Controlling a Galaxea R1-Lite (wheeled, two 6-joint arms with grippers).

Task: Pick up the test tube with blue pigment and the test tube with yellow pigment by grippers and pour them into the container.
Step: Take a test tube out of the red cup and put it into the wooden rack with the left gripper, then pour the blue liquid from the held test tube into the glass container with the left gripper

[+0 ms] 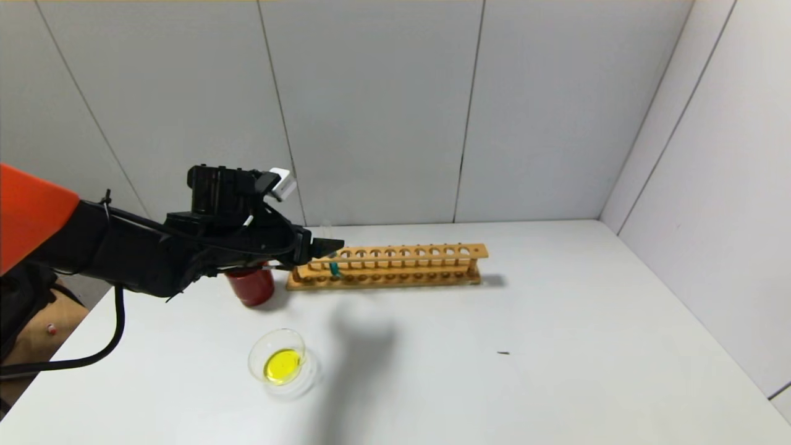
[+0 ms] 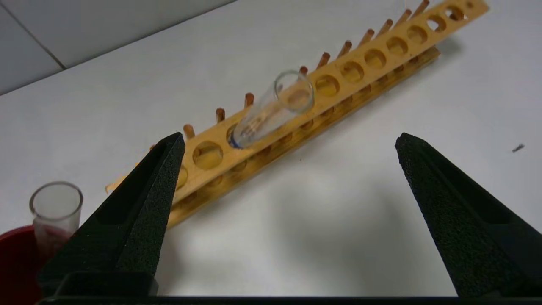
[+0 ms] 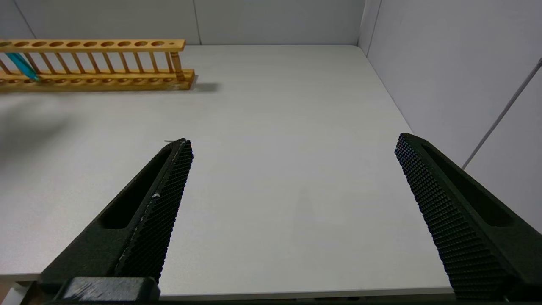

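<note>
The test tube with blue pigment (image 1: 334,267) leans in a hole near the left end of the wooden rack (image 1: 401,275). In the left wrist view the tube (image 2: 271,112) is a short way ahead of my left gripper (image 2: 290,140), which is open and empty. In the head view the left gripper (image 1: 330,248) hovers at the tube's top. The container (image 1: 284,361) sits nearer the front and holds yellow liquid. No tube with yellow pigment is in view. My right gripper (image 3: 294,140) is open and empty over bare table; the blue tube (image 3: 21,65) shows far off.
A dark red cup (image 1: 250,285) stands left of the rack, under my left arm, with a colourless tube (image 2: 55,207) in it. The rack's other holes (image 2: 368,55) are empty. Walls close the table at the back and right. A small dark speck (image 1: 503,353) lies mid-table.
</note>
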